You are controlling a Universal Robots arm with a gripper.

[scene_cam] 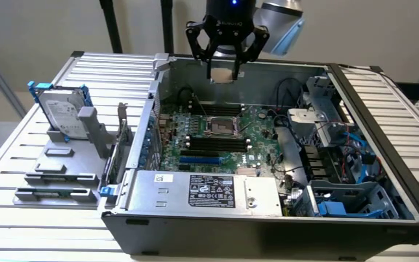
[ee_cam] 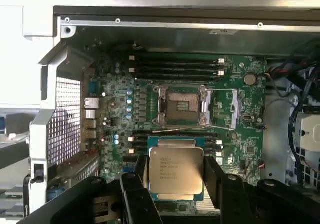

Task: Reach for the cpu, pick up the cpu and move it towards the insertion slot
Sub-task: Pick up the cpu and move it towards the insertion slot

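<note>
cpu (ee_cam: 176,172): held in the gripper (ee_cam: 175,176), raised above the open computer case (scene_cam: 384,164); in the exterior view it shows as a small pale square (scene_cam: 222,75) between the black fingers, over the rear part of the case.
cpu facing: in the wrist view the silvery metal top with its printed text faces the camera, a thin green edge showing around it.
cpu long axis: nearly square, so no clear long axis; its edges run roughly parallel to the edges of the socket frame, with a slight tilt.
gripper: clamped on the cpu, one dark finger (ee_cam: 141,176) against each of two opposite sides.
gripper position: in the exterior view the gripper (scene_cam: 224,68) hangs from the arm above the case's back wall, fingers pointing down.
insertion slot (ee_cam: 182,106): square socket in a silver frame on the green motherboard (ee_cam: 240,139), uncovered, its frame lever open beside it.
cpu to slot: apart, not touching; in the wrist view the cpu sits just beside the socket, offset across a bank of memory slots (ee_cam: 175,134).
slot in exterior view: insertion slot (scene_cam: 219,126) lies below the gripper and nearer the camera.
hard drive (scene_cam: 61,113): stands upright in blue brackets on the grey fixture at the exterior view's left, well apart from the case interior.
power supply (scene_cam: 209,192): silver box with a label at the case's near edge.
</note>
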